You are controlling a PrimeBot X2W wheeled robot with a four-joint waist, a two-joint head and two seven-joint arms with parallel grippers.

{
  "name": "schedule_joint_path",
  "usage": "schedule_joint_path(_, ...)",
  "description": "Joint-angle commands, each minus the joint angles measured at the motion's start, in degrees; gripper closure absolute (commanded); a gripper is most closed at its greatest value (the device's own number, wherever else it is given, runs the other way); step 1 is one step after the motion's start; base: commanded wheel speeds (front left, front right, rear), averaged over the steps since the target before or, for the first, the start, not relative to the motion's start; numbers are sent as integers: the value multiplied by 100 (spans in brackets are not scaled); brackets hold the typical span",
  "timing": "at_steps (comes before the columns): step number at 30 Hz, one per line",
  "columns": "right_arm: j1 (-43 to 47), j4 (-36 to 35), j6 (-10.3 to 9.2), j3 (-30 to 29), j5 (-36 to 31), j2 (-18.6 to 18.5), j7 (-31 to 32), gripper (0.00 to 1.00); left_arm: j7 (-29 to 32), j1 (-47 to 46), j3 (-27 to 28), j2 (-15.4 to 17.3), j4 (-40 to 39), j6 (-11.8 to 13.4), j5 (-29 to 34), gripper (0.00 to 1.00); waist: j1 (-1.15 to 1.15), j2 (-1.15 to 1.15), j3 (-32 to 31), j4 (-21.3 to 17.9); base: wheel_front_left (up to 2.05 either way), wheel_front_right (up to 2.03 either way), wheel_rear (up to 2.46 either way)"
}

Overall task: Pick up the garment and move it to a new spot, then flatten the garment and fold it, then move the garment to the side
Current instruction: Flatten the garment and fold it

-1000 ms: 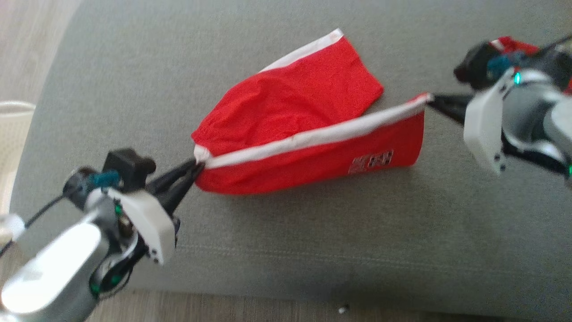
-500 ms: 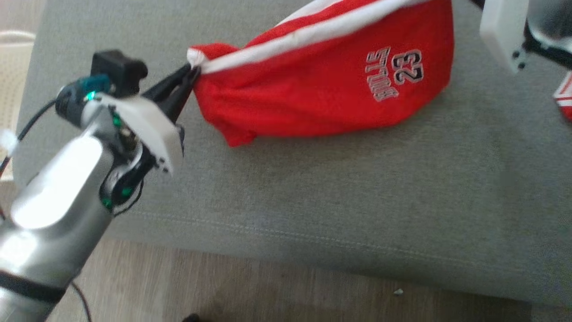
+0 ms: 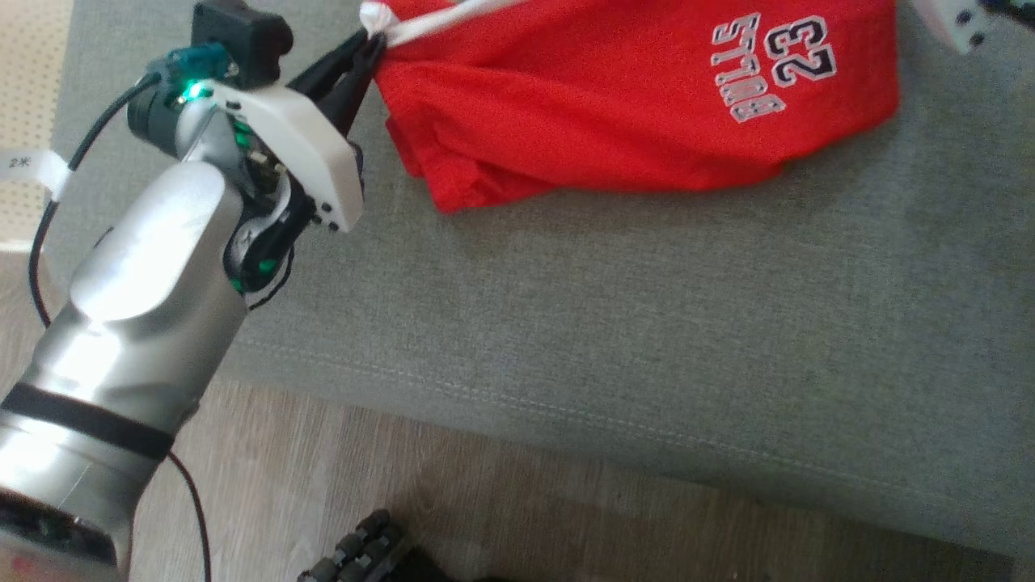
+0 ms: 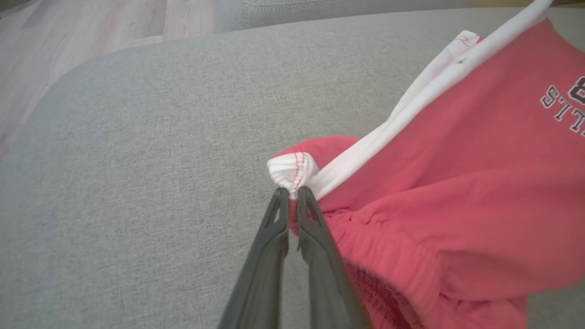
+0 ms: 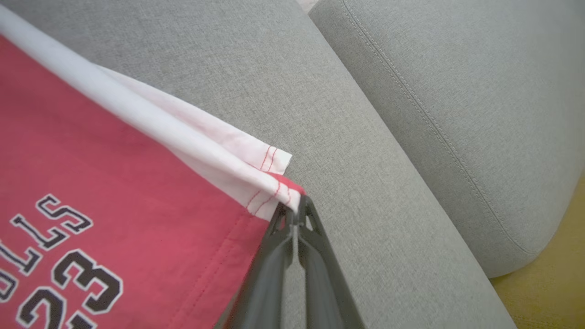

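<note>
The garment (image 3: 639,105) is a pair of red shorts with a white side stripe and a "23" print, held stretched low over the grey sofa seat (image 3: 614,323). My left gripper (image 3: 373,42) is shut on the white waistband corner (image 4: 292,171) at the garment's left end. My right gripper (image 5: 295,217) is shut on the white-striped hem corner (image 5: 274,183) at the other end. In the head view only a white piece of the right wrist (image 3: 950,20) shows at the top right. The lower red cloth (image 4: 438,256) sags below the stripe.
The seat's front edge (image 3: 566,420) runs across the lower head view, with wooden floor (image 3: 323,493) below it. A second grey cushion (image 5: 475,105) lies beside the seat in the right wrist view. A dark ridged object (image 3: 364,550) sits on the floor.
Both grippers have lowered the garment toward the seat, still holding its two ends. The head camera has tilted, so the whole scene has shifted and the floor shows more.
</note>
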Motion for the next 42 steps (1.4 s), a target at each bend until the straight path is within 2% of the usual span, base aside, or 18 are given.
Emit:
schedule_joint_path(1,-146,20,19,-88,-33,84,-50,100,-121,-290,263,191,-10,-22,-7,100,-1,0,84,54,0,0,0)
schedule_joint_path(6,-383,444,19,-88,-95,302,-205,100,-327,-479,270,41,344,-96,-54,100,-1,0,247,88,0,0,0)
schedule_joint_path(8,-460,573,19,-88,-169,377,-355,0,-384,-541,244,-24,470,-124,-63,100,-1,0,296,90,0,0,0)
schedule_joint_path(10,-454,689,19,-88,-219,446,-393,0,-452,-590,224,-98,585,-145,-77,0,-1,0,319,91,0,0,0)
schedule_joint_path(17,-401,1057,19,-93,-88,608,-785,0,-734,-656,176,-192,914,-194,-97,0,-1,0,218,9,0,0,0)
schedule_joint_path(22,-183,1589,19,-431,300,827,-1673,0,-1135,-504,326,-136,951,-82,-144,0,-1,0,-97,-86,0,0,0)
schedule_joint_path(25,95,1800,19,-500,298,1030,-2263,0,-1319,-301,541,-57,830,44,-245,0,-1,0,-349,-183,0,0,0)
schedule_joint_path(30,479,2151,19,-886,482,1377,-3223,0,-1450,221,970,61,313,343,-284,0,-1,0,-809,-348,0,0,0)
schedule_joint_path(34,760,2336,19,-1228,718,1661,-3815,0,-1460,792,1459,100,-423,561,-195,0,-1,0,-1133,-489,0,0,0)
schedule_joint_path(42,1306,2232,19,-1649,801,1929,-4231,0,-1462,1976,2284,-79,-1572,794,69,0,-1,0,-1723,-757,0,0,0)
